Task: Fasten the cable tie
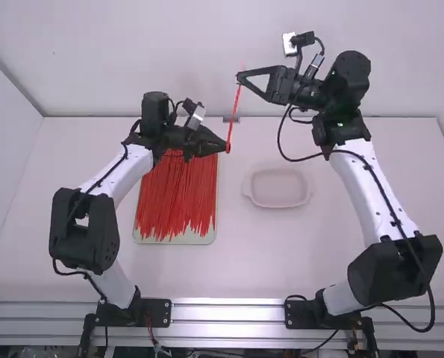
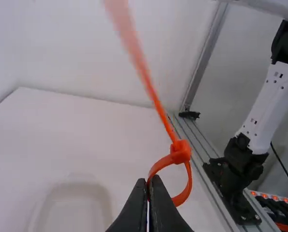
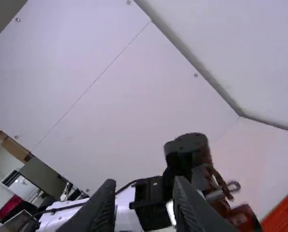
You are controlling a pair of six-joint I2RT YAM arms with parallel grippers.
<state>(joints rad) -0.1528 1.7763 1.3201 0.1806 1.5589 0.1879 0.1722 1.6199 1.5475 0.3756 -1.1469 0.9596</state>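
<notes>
The tie is held above the table, already looped through its head. The left gripper is pressed together on the loop, and the tail runs up past the right gripper, whose fingers stand spread. The tie looks light, springy and slick, so the tail is probably best pinched flat, fairly near the head, or it may slip.

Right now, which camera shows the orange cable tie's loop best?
The left wrist view: the cable tie is close, its loop closed through the head, pinched in the left gripper. The high view shows it as a thin strip.
</notes>
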